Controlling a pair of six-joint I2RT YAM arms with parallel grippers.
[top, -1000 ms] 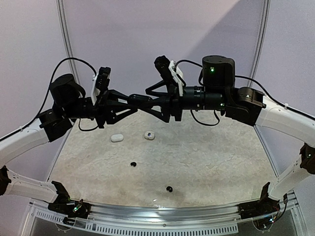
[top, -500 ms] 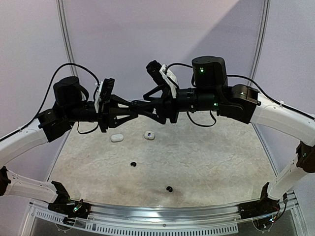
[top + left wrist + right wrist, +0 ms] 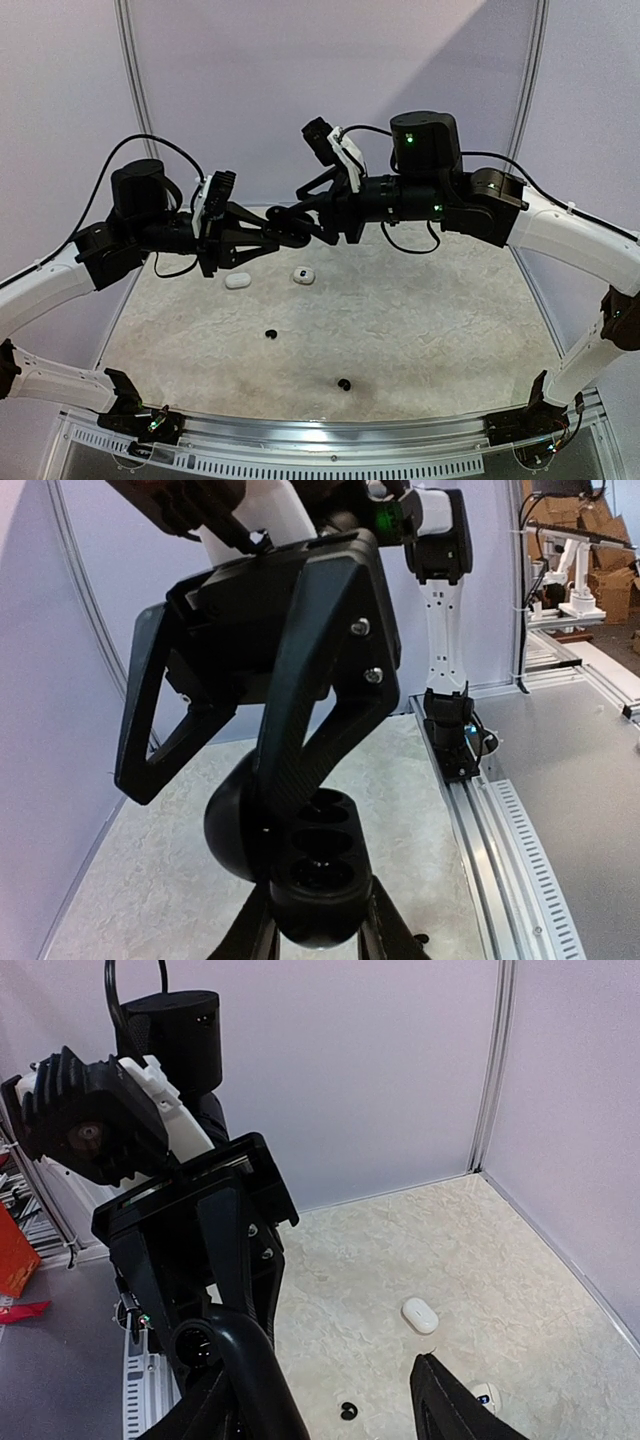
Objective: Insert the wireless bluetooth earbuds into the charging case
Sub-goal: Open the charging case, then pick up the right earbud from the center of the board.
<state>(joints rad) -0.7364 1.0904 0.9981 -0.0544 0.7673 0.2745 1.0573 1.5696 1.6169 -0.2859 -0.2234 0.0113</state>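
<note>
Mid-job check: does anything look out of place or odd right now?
Nothing looks damaged or spilled. One oddity: the black case is up in the air, clamped open in the left gripper, and its sockets look empty. One black earbud and a second black earbud lie loose and apart on the table.

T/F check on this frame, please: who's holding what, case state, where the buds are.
1. The left gripper holds a black charging case in the air. True.
2. The black case's lid is shut. False: it is open, with its wells showing in the left wrist view.
3. Both black earbuds sit in the black case. False: two black earbuds lie loose on the table.
4. A closed white case lies on the table. True.
5. The right gripper rests on the table. False: it is raised, jaws open, beside the held case.
</note>
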